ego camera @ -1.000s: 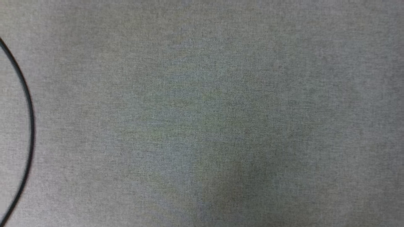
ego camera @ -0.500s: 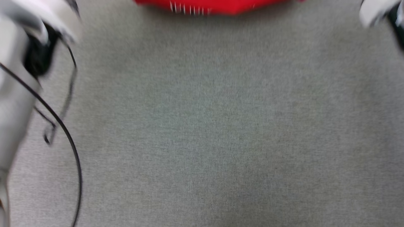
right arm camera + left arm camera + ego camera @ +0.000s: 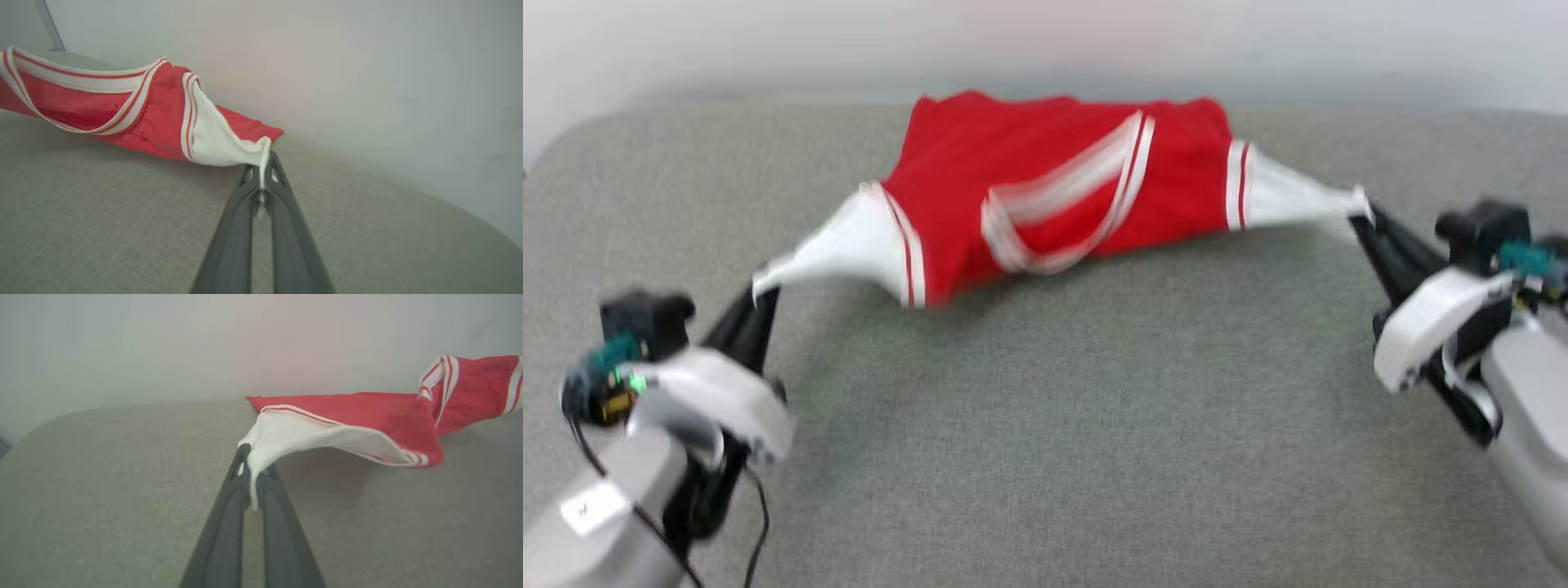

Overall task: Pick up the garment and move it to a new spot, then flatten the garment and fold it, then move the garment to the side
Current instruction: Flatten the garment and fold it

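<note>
Currently your garment, soft red cloth with white striped trim, sags stretched over the far part of the grey woven surface. Your left gripper is clamped on one white sleeve, drawing it to a point. Your right gripper pinches the other sleeve likewise.

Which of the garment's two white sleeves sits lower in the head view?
On the garment, the sleeve pinched by the left gripper; the other sleeve, in the right gripper, sits higher.
</note>
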{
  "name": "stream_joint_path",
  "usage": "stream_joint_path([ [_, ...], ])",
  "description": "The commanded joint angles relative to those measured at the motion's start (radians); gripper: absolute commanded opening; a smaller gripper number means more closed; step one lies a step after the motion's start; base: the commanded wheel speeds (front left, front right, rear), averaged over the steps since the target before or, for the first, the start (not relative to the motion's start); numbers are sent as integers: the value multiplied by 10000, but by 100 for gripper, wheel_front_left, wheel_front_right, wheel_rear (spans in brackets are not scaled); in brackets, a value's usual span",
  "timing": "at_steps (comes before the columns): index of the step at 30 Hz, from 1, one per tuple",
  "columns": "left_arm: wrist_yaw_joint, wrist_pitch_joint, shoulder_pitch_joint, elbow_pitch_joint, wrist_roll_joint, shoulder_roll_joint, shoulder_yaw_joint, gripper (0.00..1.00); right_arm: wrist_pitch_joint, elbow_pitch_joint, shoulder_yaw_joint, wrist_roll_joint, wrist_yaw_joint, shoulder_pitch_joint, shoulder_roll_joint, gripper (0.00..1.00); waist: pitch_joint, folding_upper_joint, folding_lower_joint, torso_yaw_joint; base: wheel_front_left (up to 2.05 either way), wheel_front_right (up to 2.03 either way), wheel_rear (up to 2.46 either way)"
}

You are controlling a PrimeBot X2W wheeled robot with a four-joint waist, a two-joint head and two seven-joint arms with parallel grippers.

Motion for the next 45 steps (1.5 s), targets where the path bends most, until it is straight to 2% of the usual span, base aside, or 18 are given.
stream_joint_path([
  [1,290,-72,920,-419,-162,221,119,0,0,-99,-39,101,-16,729,-77,0,-612,0,3,-171,0,0,0],
  [9,1051,-76,3337,-1428,-592,478,361,0,133,-361,-188,311,-18,2780,-345,0,-1505,0,3,-207,0,0,0],
  [21,1901,-74,6296,-2566,-932,639,997,0,610,-1531,-1382,175,-18,5912,-629,0,-2210,0,3,-125,0,0,0],
  [34,1872,-66,7441,-2348,-1052,356,1046,0,1589,-3129,-3214,-407,-19,9417,-485,0,-2377,0,3,61,0,0,0],
  [40,1858,-66,7562,-2325,-982,239,1107,0,1919,-3845,-3877,-602,-19,10045,-98,0,-2394,0,3,9,0,0,0],
  [41,1859,-66,7532,-2332,-959,227,1102,0,1932,-3949,-4009,-642,-19,10033,-15,7,-2399,0,3,4,0,0,0],
  [42,1862,-66,7496,-2356,-918,208,1105,0,1980,-4129,-4146,-664,-19,9982,49,31,-2406,0,3,-4,0,0,0],
  [43,1877,-68,7454,-2388,-890,183,1122,0,1956,-4308,-4303,-722,-19,9904,99,100,-2407,0,3,-9,0,0,0],
  [45,1918,-68,7409,-2447,-809,143,1108,0,1924,-4518,-4580,-870,-18,9758,183,100,-2400,0,3,-10,0,0,0],
])
